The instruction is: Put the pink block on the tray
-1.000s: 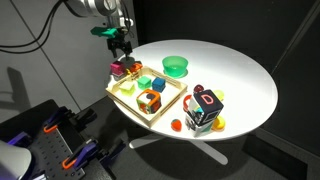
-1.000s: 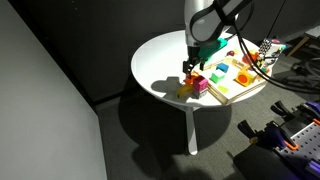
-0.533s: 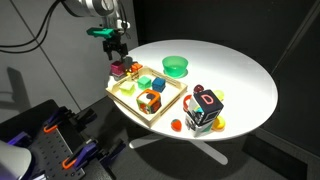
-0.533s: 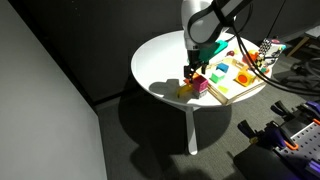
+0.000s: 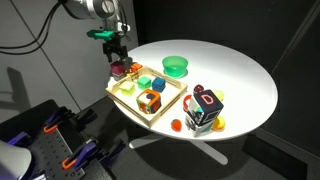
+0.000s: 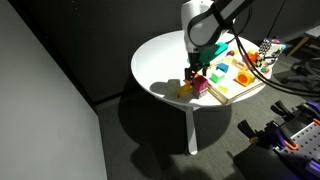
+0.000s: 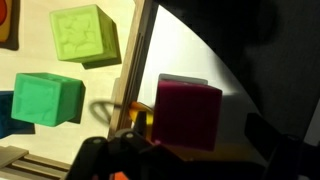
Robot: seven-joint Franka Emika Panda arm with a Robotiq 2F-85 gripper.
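**Asker:** Where does the pink block (image 5: 123,68) sit?

**Observer:** On the white table (image 5: 240,90), just outside the tray (image 5: 168,100), off the tray's 10 o'clock corner in an exterior view. In the wrist view the raised rim runs past the cube at 9 o'clock. Beyond it, a pale green block (image 7: 85,35) and a darker green block (image 7: 45,100) lie inside.

**Asker:** And the gripper (image 5: 118,48)?

**Observer:** It hangs directly over the cube, holding nothing. Its jaws appear spread to either side of the cube, though the wrist picture is dim, so that is a reading rather than a certainty.

**Asker:** How should the operator handle the pick?

**Observer:** The operator should bring the arm straight down with the jaws square to two opposite flat faces, then close low on the cube so it cannot pivot. The small orange block (image 6: 186,91) sits close at the cube's 9 o'clock in an exterior view, and the rim is near on the opposite side. A finger could land on either, so the approach should stay centred.

**Asker:** And the carry?

**Observer:** The cube needs to be lifted clear of the rim before it travels toward 4 o'clock. It should be lowered onto bare wood between the pieces already in the tray and released only once it rests flat.
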